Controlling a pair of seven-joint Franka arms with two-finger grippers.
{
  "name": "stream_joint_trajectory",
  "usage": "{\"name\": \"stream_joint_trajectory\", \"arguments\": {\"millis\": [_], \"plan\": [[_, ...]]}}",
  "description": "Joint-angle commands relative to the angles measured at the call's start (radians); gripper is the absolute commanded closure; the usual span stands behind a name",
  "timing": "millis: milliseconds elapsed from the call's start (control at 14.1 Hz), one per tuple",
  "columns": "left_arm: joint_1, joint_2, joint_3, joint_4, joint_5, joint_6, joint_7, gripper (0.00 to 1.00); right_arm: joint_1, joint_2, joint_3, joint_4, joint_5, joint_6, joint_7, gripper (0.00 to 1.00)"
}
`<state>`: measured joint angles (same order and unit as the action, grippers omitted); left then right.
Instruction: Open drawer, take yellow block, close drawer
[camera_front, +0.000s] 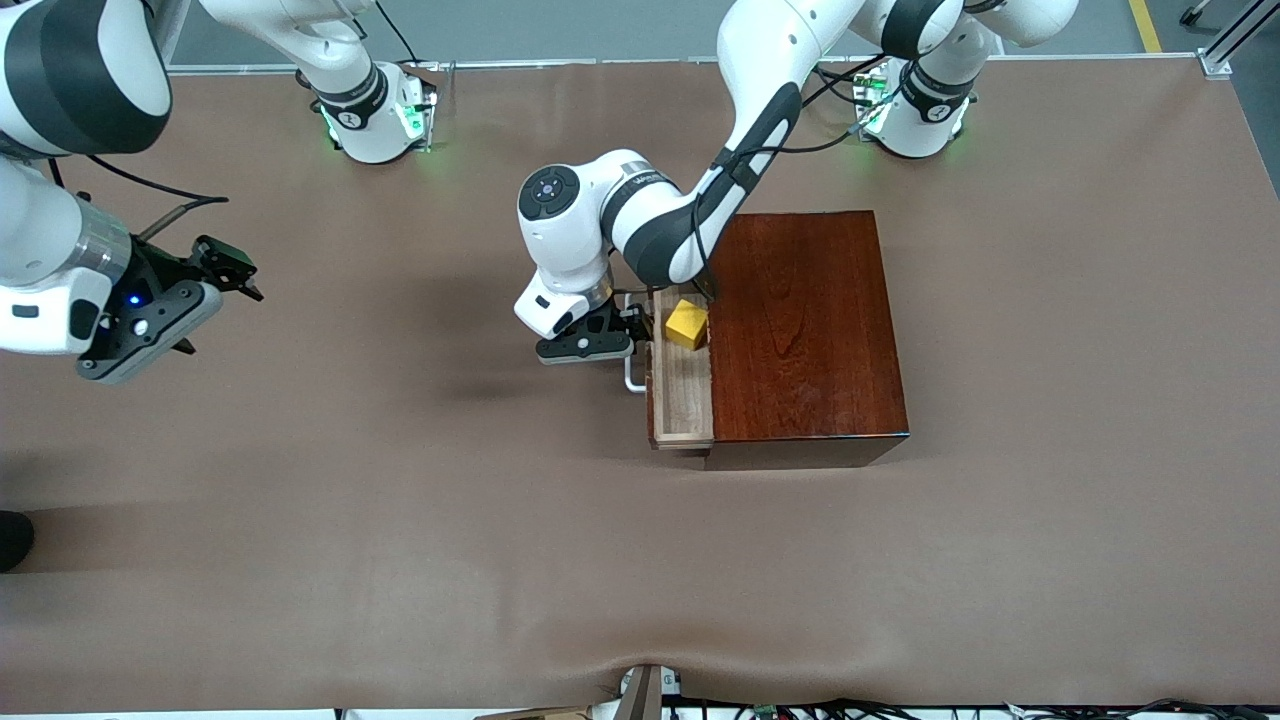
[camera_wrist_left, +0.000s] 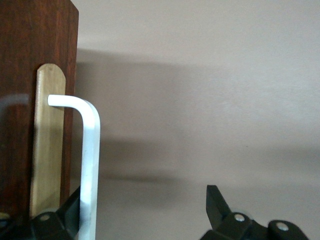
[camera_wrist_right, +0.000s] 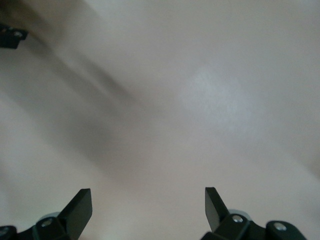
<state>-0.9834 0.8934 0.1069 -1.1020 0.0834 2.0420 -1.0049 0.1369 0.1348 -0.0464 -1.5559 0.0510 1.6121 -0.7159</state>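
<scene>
Front view: drawer (camera_front: 682, 385) stands part-open from the glossy red-brown box (camera_front: 805, 325), w/ the yellow block (camera_front: 687, 324) still lying inside it, at the end nearer the robots' bases and close against the box's edge. Step one looks largely done; lifting the block out and shutting the drawer are both left. Left gripper (camera_front: 628, 335) sits at the white handle (camera_front: 634, 378), just outside the drawer front; the left wrist view shows its fingers spread wide, one black fingertip (camera_wrist_left: 70, 210) beside the handle bar (camera_wrist_left: 89, 165) and the other well apart, so nothing is clamped. Right gripper (camera_front: 225, 280) waits over bare table toward the right arm's end, fingers released and empty per the right wrist view. Materials: box top is dark polished wood w/ visible grain and sharp square corners; drawer floor is pale, matte light wood; handle is a smooth white rod bent in a U, fixed on a pale rounded wooden strip (camera_wrist_left: 47, 145); block is a plain, hard-edged yellow cube; table cover (camera_front: 400, 520) is a dull brown sheet, slightly rippled at the edge nearest the camera.
</scene>
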Motion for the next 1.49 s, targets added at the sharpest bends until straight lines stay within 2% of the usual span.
{"name": "stream_joint_trajectory", "arguments": {"millis": [0,497,781,1065,1420], "plan": [[-0.008,0.029,-0.018,0.033,-0.030,0.061,-0.023,0.00,0.032,0.006,-0.001,0.005,0.012,0.032,-0.144,0.00],[-0.021,0.025,-0.021,0.042,-0.030,0.081,-0.024,0.00,0.107,0.072,-0.001,0.004,0.013,0.160,-0.440,0.00],[-0.021,0.012,-0.021,0.037,-0.031,0.043,-0.023,0.00,0.132,0.086,-0.001,0.007,0.013,0.187,-0.505,0.00],[-0.012,-0.045,-0.013,0.036,-0.030,-0.075,-0.015,0.00,0.148,0.106,0.000,0.011,0.013,0.221,-0.553,0.00],[-0.012,-0.091,-0.013,0.036,-0.033,-0.149,-0.015,0.00,0.161,0.114,0.000,0.011,0.013,0.230,-0.554,0.00]]}}
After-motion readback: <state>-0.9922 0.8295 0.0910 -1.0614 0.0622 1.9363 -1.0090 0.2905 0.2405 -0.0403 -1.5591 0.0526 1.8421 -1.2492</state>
